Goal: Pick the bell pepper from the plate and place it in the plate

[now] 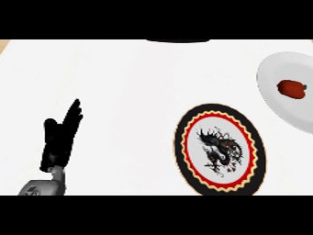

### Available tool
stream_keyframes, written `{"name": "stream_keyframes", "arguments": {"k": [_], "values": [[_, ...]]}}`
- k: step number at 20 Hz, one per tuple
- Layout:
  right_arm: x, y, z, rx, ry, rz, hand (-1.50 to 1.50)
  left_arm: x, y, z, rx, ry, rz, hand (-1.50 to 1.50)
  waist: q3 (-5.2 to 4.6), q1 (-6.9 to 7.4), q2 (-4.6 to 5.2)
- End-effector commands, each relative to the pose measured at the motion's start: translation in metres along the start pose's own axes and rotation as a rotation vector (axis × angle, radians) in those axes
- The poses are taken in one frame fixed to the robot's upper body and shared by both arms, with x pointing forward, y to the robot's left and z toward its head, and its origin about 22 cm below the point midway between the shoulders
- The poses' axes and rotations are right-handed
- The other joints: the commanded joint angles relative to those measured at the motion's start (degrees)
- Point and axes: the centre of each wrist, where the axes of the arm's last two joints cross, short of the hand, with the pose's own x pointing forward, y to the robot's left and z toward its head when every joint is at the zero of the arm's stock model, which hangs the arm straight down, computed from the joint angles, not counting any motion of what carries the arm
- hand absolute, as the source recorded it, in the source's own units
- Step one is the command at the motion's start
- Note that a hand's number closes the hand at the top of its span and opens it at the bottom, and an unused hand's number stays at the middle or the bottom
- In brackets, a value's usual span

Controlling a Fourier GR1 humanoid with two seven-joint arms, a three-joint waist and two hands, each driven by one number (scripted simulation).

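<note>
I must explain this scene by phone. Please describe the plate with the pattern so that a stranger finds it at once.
On the white counter two plates lie toward the right. The patterned plate is the nearer one, left of the plain white plate that holds the red bell pepper. Only it has a black rim, a red wavy ring and a dark dragon-like figure at its centre.

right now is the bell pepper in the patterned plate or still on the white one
Still on the white plate: the bell pepper lies there, and the patterned plate holds nothing.

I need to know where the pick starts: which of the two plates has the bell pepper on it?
The plain white plate at the far right holds the red bell pepper. The other, the black-rimmed plate with a dragon design, holds no pepper.
</note>
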Motion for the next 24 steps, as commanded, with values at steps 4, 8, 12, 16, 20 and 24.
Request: {"name": "stream_keyframes", "arguments": {"k": [4,8,12,16,20,24], "values": [[-0.021,0.004,0.017,0.025,-0.038,-0.014,-1.5,0.006,-0.007,-0.002,0.014,-0.01,0.01,0.0,0.02,0.16,-0.02],[-0.003,0.007,-0.002,-0.003,-0.028,0.008,-1.5,-0.008,0.014,0.003,0.0,0.004,-0.015,0.0,-0.01,0.5,-0.05],[-0.017,0.005,0.012,-0.033,0.012,0.062,-1.5,0.001,0.001,0.005,-0.015,-0.032,-0.02,0.0,0.08,1.0,0.18],[-0.031,0.013,0.02,-0.044,0.031,0.096,-1.5,0.005,0.001,-0.001,-0.021,-0.011,0.001,0.0,0.02,0.37,0.01],[-0.029,0.013,0.018,-0.057,0.042,0.113,-1.5,0.0,-0.014,0.001,0.018,-0.001,0.001,0.0,0.05,0.52,0.15],[-0.021,-0.007,0.024,-0.094,0.064,0.145,-1.5,0.006,0.007,0.001,0.004,-0.002,-0.007,0.0,0.05,0.53,0.07]]}}
